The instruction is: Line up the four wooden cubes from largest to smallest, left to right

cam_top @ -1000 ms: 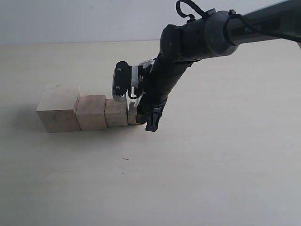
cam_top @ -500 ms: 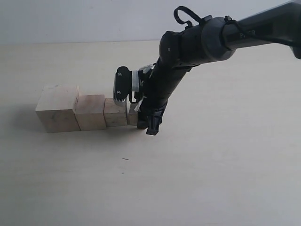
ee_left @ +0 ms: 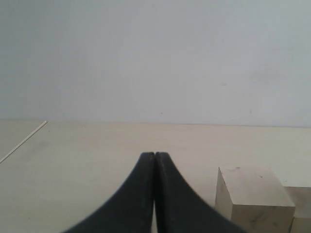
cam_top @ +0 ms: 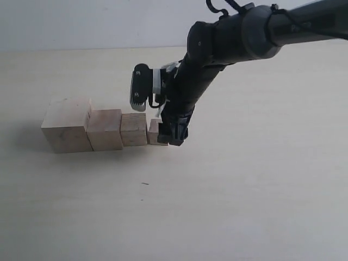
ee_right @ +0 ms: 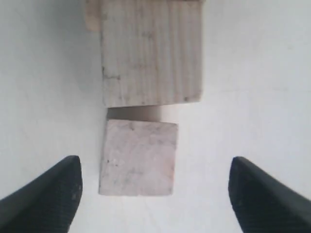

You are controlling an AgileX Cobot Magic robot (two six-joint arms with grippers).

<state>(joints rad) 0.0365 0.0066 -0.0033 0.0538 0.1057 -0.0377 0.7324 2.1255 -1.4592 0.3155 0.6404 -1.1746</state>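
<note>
Four wooden cubes (cam_top: 106,129) form a descending row, right gripper (ee_right: 155,189) spread wide around the smallest cube (ee_right: 138,158), left gripper (ee_left: 154,160) closed.

- Soft, even brightness; the pale desk (cam_top: 244,190) looks washed out.
- A faint shadow lies left of the largest cube (cam_top: 66,125).
- The left tool (ee_left: 154,158) is soft-edged near the lens.

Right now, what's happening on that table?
The four pale wooden cubes sit in a row, stepping down from the largest cube on the left to the smallest cube on the right. The right arm's tool is open, with its fingers on either side of the smallest cube and not gripping it. The left arm's tool is shut on nothing.
</note>
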